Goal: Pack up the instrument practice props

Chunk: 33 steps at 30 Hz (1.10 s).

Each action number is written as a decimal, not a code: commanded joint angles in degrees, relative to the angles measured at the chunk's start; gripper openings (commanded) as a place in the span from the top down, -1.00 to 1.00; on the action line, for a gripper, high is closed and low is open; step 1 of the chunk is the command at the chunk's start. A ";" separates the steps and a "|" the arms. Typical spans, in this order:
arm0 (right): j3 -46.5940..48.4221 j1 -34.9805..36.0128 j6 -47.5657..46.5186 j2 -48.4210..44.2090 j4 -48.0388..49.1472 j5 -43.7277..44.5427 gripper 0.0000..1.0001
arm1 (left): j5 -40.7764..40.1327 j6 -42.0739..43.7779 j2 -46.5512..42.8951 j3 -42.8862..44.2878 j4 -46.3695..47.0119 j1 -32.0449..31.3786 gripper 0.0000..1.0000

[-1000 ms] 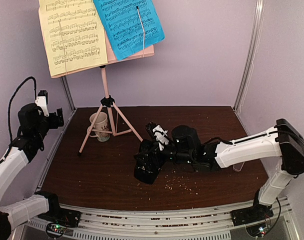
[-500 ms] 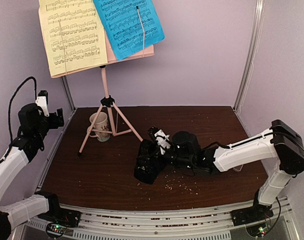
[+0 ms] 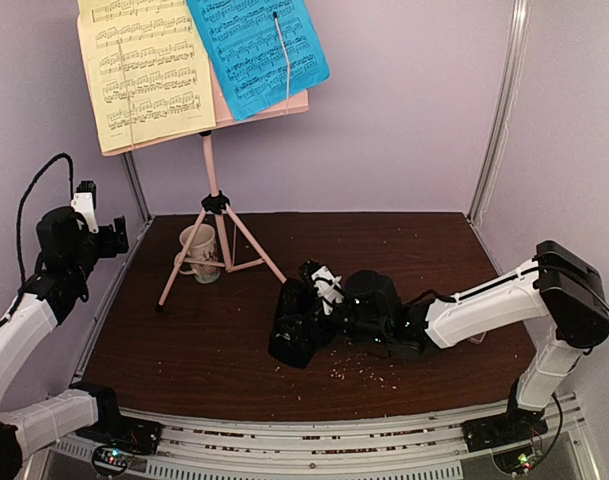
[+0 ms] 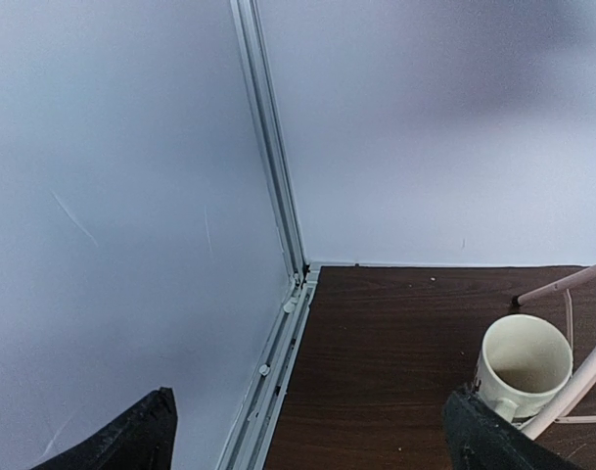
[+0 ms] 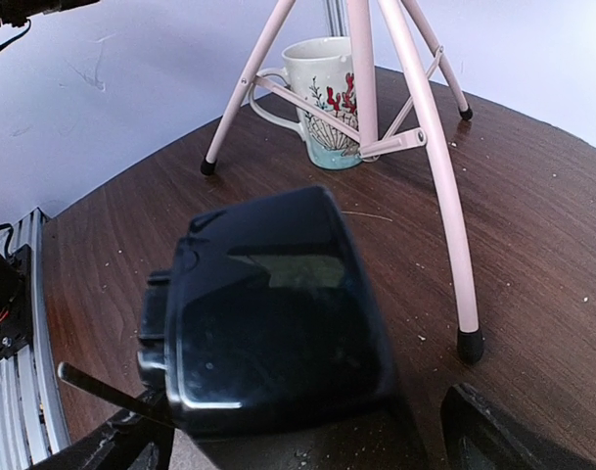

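Reaching low over the table [image 3: 184,350], the right gripper [image 3: 314,292] has its jaws spread wide with the black metronome [image 5: 278,313] directly ahead of its palm. The metronome fills the gap between the two fingertips in the wrist view. I cannot tell whether either pad touches the case, and nothing looks clamped. The metronome's length seems to run straight out from the palm, in line with the fingers, so a plain closing would squeeze its two flanks. Whether it stands or lies on its side is hard to say. A thin dark rod sticks out low on the gripper's left. Beyond the metronome, further ahead, stand the pink music stand [image 3: 213,165] on its tripod legs and the mug [image 5: 327,98] tucked between those legs. One leg's foot sits just ahead and to the right of the fingertips, so pushing forward has little room. Pulling back or lifting looks freer. The yellow page [image 3: 144,70] and blue page [image 3: 254,50] rest on the stand's desk, high above both grippers. The left gripper [image 3: 112,240] hangs wide and empty beside the left wall, well away from the metronome. The mug and a stand leg lie ahead to its right. The right arm is plainly the nearer one for the metronome and for the stand.
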 commanded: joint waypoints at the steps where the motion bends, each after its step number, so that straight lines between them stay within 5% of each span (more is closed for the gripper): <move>1: -1.02 -0.25 0.58 0.53 1.98 1.70 -0.91 | -0.04 0.49 0.13 0.11 1.81 0.19 -0.97; 16: -2.93 -0.27 1.68 0.12 3.85 2.15 -0.52 | -0.03 0.48 -0.04 0.11 1.79 0.15 -0.96; 33: -3.77 -0.44 3.00 0.42 4.99 2.46 -0.41 | -0.03 0.42 -0.04 0.11 1.72 0.15 -0.96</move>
